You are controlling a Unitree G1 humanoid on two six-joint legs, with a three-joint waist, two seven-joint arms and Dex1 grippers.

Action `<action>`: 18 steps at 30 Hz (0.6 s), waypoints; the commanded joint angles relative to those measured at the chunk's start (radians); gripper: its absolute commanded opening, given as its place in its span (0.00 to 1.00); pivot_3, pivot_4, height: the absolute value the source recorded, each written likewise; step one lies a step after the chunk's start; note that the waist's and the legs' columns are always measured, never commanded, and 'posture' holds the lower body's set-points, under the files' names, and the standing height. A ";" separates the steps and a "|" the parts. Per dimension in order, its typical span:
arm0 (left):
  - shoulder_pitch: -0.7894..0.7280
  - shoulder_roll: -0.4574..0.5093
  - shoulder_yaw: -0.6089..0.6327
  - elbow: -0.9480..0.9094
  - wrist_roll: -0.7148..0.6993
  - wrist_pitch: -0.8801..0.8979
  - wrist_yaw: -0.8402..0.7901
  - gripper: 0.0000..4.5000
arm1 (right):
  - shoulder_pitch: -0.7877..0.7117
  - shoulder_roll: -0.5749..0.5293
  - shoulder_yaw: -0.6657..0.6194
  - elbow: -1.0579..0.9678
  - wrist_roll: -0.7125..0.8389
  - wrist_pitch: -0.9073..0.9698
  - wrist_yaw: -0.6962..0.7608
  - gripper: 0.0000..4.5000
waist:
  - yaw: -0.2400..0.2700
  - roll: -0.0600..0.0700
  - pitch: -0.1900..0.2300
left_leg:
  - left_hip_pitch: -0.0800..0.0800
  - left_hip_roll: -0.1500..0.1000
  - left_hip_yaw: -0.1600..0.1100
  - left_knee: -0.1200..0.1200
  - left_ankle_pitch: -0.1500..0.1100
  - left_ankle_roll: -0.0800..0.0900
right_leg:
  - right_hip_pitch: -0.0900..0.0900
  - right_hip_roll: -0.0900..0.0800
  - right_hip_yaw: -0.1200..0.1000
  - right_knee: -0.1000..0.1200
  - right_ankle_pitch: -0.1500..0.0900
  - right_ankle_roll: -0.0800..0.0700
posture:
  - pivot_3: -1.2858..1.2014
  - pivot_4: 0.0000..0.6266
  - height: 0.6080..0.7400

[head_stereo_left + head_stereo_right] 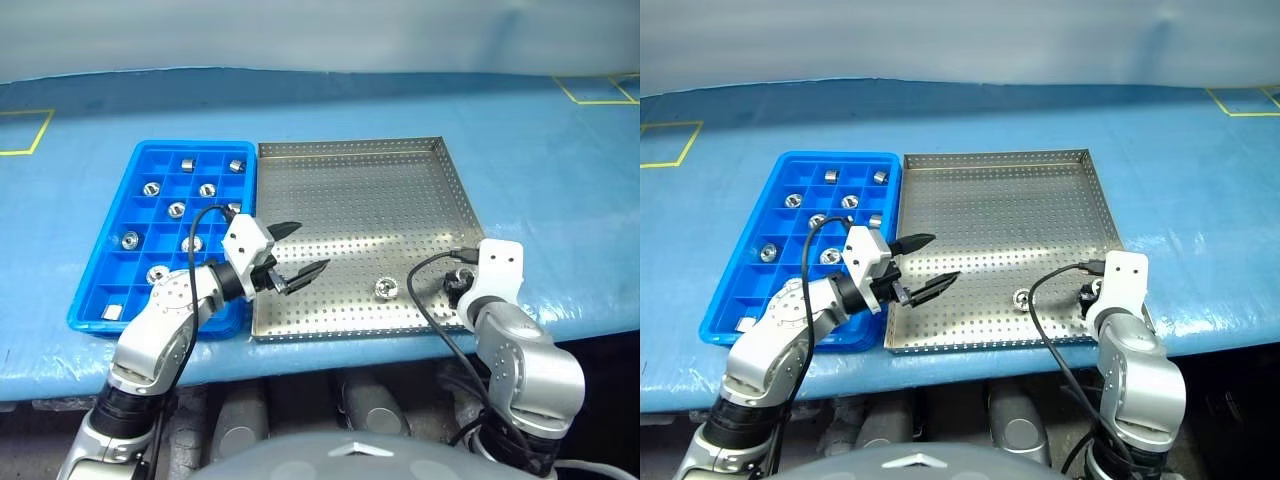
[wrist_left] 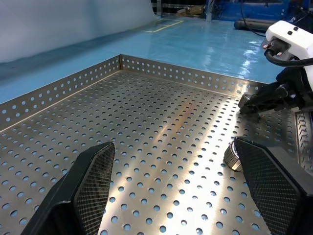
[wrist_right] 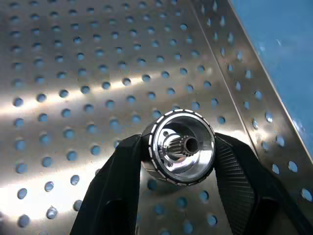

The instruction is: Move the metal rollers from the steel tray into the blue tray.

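Meanwhile, the right pincer (image 3: 178,161) was clamped on one small shiny silver metal roller with a hollow centre (image 3: 179,146), its black fingers (image 3: 234,176) pressed against either side, just above the perforated floor near the right rim of the large square steel tray of silver sheet metal (image 1: 350,190). A second roller (image 1: 386,289) lay loose on that tray's floor near the front edge (it also showed beside a left fingertip in the left wrist view). The left pincer (image 1: 298,252) hung with its jaws spread wide and nothing between them, over the steel tray's front left part. Just beside the steel tray, to its left on the blue table (image 1: 540,170), sat the bright blue plastic tray with square compartments (image 1: 110,275); several rollers (image 1: 176,210) rested singly in its cells.
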 commanded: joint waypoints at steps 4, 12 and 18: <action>0.032 -0.002 0.067 -0.070 -0.025 -0.021 0.032 0.96 | -0.167 -0.017 0.216 0.021 0.050 -0.182 0.032 0.41 | 0.003 0.000 0.000 | 0.001 0.000 -0.001 0.000 0.000 0.000 | 0.000 0.001 0.000 0.001 0.000 0.000 | 0.51 0.24 1.00; 0.182 0.019 0.176 -0.180 -0.014 -0.005 0.113 0.96 | -0.394 0.102 0.461 0.423 0.048 -0.438 0.051 0.41 | 0.050 -0.001 0.001 | 0.000 0.000 -0.001 -0.002 0.000 0.000 | 0.000 0.000 -0.001 0.000 0.000 -0.001 | 0.57 0.24 1.00; 0.369 0.020 0.312 -0.299 -0.028 0.009 0.175 0.96 | -0.492 0.182 0.540 0.572 0.080 -0.544 0.108 0.41 | 0.114 -0.002 0.001 | -0.002 0.000 -0.002 -0.002 -0.001 0.000 | -0.001 -0.001 -0.003 -0.001 -0.001 -0.002 | 0.62 0.24 1.00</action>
